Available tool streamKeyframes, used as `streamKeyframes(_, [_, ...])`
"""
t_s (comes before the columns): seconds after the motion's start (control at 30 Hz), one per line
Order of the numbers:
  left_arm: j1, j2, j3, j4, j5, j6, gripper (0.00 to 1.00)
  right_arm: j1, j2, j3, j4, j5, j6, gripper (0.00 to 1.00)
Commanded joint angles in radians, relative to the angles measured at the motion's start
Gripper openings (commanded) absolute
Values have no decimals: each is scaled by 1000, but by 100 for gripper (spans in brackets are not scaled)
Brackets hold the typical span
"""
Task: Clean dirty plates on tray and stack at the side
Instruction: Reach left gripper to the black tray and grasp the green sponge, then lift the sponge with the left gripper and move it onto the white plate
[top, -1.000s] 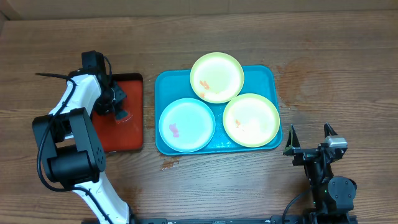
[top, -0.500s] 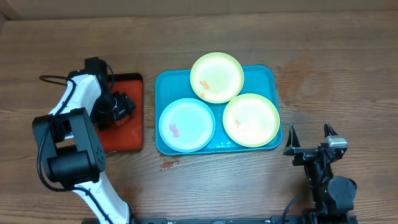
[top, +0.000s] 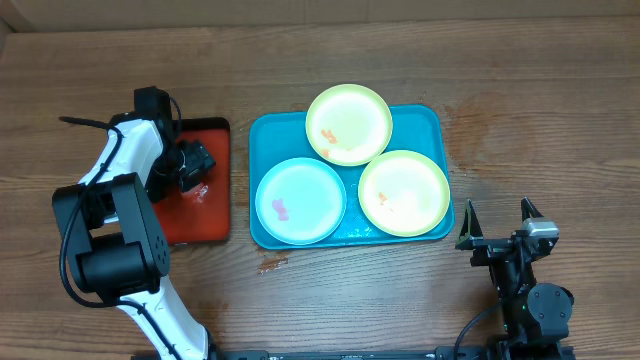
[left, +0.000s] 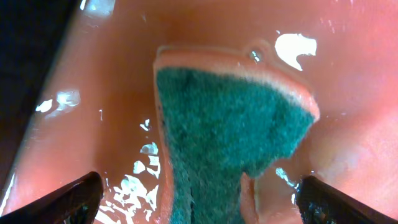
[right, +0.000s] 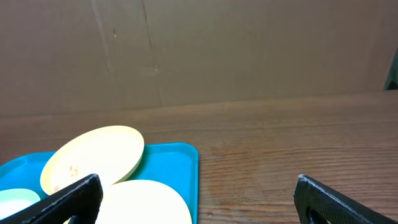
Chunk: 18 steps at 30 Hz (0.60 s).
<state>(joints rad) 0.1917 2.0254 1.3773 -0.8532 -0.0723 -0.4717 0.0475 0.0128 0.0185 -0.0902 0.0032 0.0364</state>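
Plates (top: 300, 200) are sitting on the tray (top: 268, 135) – all three of them, one light blue at the near left and two pale yellow-green, one at the far edge (top: 348, 124) and one at the near right (top: 403, 192). The far plate is overlapping the tray's rim and is lying partly over the near-right one. Each plate is showing small orange or pink smears, so no cleaning is showing, and no stack is forming at the side.

The left gripper (left: 199, 183) is hanging over the red tray (top: 205, 228), well apart from the plates. Its fingers are standing wide apart at either side of the sponge (left: 230, 124), which is lying green scouring face up on the wet red surface. They are bracketing the sponge and are not pressing on it.

The right gripper (top: 497, 210) is waiting above bare table near the tray's near-right corner, jaws apart and carrying nothing.

Judged progress: the task is sitting at its opening step – taking up the sponge. Wiping all three plates and stacking them beside the tray are not yet begun.
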Motion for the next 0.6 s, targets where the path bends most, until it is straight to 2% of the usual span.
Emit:
streamKeyframes(0.0, [5,15,7,9,-40,5,83,-2,-8,-10,6,-4,-3,100])
streamKeyframes(0.07, [5,15,10,8,-40,6,66,-2,-8,-10,6,-4,-4,100])
streamKeyframes(0.13, [5,14,20,5,-40,34,40,-2,-8,-10,6,-4,-4,100])
streamKeyframes(0.27, [7,14,82,-50,-42,76,6,-2,-8,-10,6,-4,-3,100])
streamKeyframes(0.4, [7,13,227,-205,-43,84,4,-2,-8,-10,6,-4,-3,100])
streamKeyframes(0.57, [2,13,495,-473,-34,84,4,-2,-8,-10,6,-4,-4,100])
